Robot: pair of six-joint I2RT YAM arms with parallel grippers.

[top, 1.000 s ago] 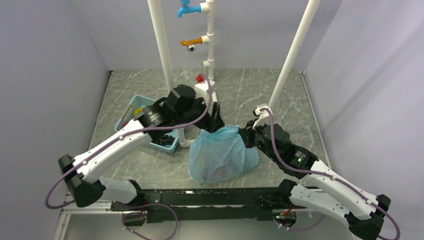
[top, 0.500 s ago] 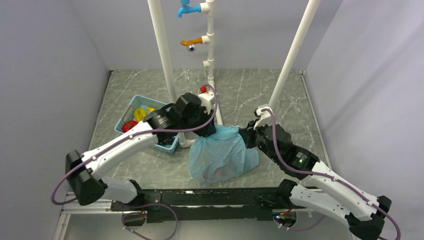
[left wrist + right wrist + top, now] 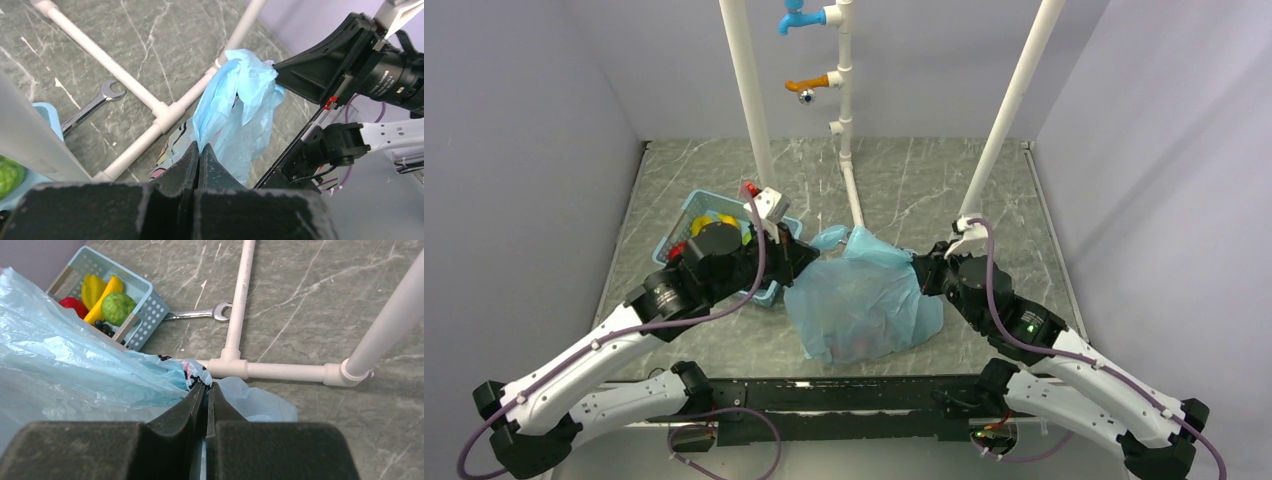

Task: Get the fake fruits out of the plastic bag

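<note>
Top external view showed left gripper (image 3: 797, 262) and right gripper (image 3: 918, 276) clamped on the plastic bag's (image 3: 864, 305) opposite sides, apparently spreading it; the next move probably required the right gripper to let go.

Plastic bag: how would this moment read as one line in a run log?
left pincer: shut on plastic bag | right pincer: shut on plastic bag | state: held from both sides

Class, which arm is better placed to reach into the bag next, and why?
Probably left: the left hand pinches the plastic bag beside the blue basket; the right hand grips the bag's opposite edge, away from it.
</note>
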